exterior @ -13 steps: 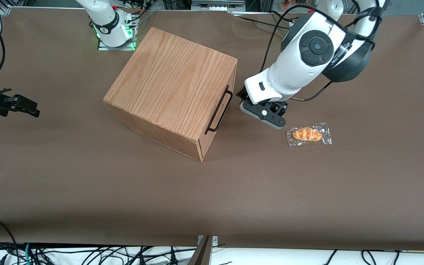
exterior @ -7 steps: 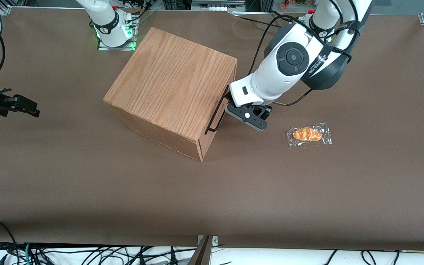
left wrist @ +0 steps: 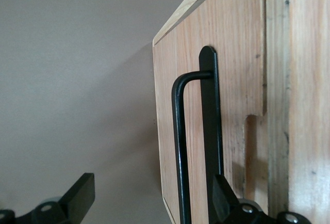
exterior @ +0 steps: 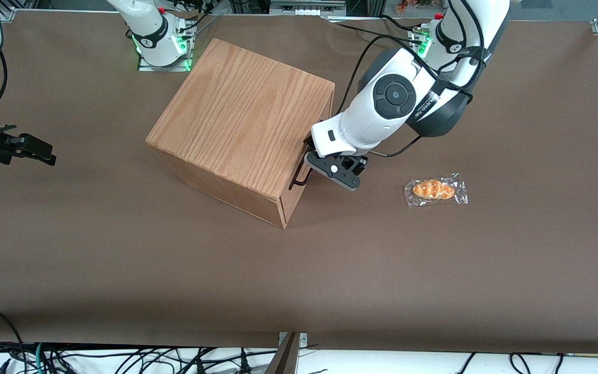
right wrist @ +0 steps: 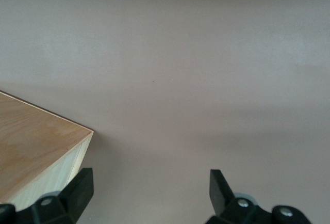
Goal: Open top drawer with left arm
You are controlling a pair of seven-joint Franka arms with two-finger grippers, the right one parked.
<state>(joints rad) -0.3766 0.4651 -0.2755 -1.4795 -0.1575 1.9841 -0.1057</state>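
we are watching the left arm (exterior: pixel 392 106) reaching down to the front of the wooden box (exterior: pixel 242 122), which is sitting on the brown table (exterior: pixel 299 280) turned at an angle to the front camera. the top drawer (left wrist: pixel 232 79) is lying flush in the box front, not pulled out, and its black wire handle (left wrist: pixel 181 141) is standing off the oak-grain face. the gripper (exterior: pixel 310 160) is hanging right at that handle, in front of the drawer, with the white wrist block (exterior: pixel 333 136) just above it. in the wrist view we are seeing its fingers (left wrist: pixel 77 198) spread wide apart, with the handle bar running between them: one finger is sitting close against the drawer face beside the bar's mounting strip, the other is well clear over the table. we cannot tell whether either finger is touching the bar. a wrapped bread roll (exterior: pixel 435 190) in clear plastic is lying on the table near the gripper, toward the working arm's end and apart from the box
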